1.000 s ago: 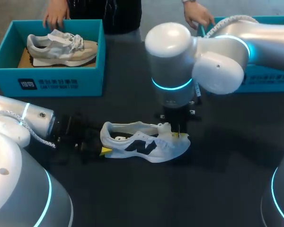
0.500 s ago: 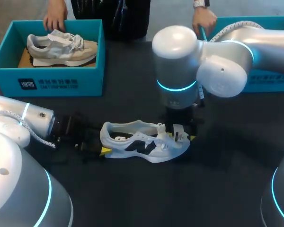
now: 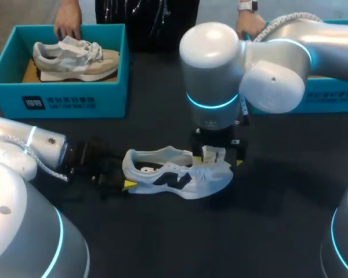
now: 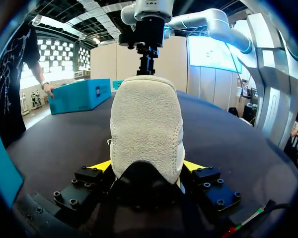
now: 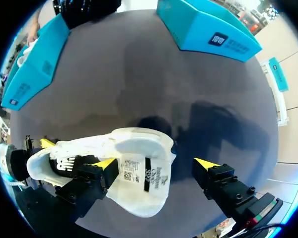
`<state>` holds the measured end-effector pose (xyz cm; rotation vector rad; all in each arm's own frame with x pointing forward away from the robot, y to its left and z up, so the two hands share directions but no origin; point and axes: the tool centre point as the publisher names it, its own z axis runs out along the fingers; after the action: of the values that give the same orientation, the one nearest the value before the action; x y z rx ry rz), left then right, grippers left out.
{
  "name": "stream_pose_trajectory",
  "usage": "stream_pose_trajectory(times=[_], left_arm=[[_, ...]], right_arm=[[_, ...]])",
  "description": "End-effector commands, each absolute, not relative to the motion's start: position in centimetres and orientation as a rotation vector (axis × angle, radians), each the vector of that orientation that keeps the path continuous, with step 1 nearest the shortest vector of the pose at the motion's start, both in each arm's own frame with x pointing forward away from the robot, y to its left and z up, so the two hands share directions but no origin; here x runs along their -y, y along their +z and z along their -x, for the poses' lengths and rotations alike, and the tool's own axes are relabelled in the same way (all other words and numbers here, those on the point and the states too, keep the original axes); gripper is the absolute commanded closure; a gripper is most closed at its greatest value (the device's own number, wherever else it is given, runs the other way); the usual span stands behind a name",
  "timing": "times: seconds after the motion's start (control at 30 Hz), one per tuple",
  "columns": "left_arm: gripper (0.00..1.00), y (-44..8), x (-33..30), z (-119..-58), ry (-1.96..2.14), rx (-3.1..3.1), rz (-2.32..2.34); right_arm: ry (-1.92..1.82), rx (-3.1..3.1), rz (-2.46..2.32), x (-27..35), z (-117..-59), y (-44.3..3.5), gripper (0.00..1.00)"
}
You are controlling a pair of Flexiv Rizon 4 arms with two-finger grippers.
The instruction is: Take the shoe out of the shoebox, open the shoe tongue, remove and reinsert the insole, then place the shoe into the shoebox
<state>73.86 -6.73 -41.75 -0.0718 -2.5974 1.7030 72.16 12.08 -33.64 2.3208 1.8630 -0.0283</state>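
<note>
A white shoe with black side marks (image 3: 177,174) lies on its sole on the dark table, toe to the right. My left gripper (image 3: 125,176) is shut on its heel; in the left wrist view the fuzzy heel (image 4: 146,134) fills the gap of the gripper (image 4: 147,166), both yellow tips pressed to its sides. My right gripper (image 3: 219,152) hangs over the forefoot, open wide. In the right wrist view the lifted tongue (image 5: 144,171) with its label lies partly between the spread fingers of that gripper (image 5: 155,162), with neither finger closed on it.
A teal shoebox (image 3: 58,95) at the back left holds a beige shoe (image 3: 75,58); a person's hand (image 3: 68,23) rests on its far rim. A second teal box (image 3: 330,95) stands at the back right, another hand (image 3: 252,23) at its corner.
My right gripper has opened and let go of the tongue, which now stands raised. The left gripper and the shoe's heel have stayed put.
</note>
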Motion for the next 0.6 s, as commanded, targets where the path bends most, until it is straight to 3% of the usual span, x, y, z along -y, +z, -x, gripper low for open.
stream_pose_trajectory(times=[0.03,0.6], left_arm=[[1.00,-42.1,6.9,-73.6,1.705,2.599,0.071],[1.00,-42.1,6.9,-73.6,1.705,2.599,0.071]], right_arm=[[-0.003,-1.844,-2.281,-13.2,-71.7,-32.4,0.00],[0.123,-2.204,-1.807,-18.6,-72.7,-27.4,0.00]])
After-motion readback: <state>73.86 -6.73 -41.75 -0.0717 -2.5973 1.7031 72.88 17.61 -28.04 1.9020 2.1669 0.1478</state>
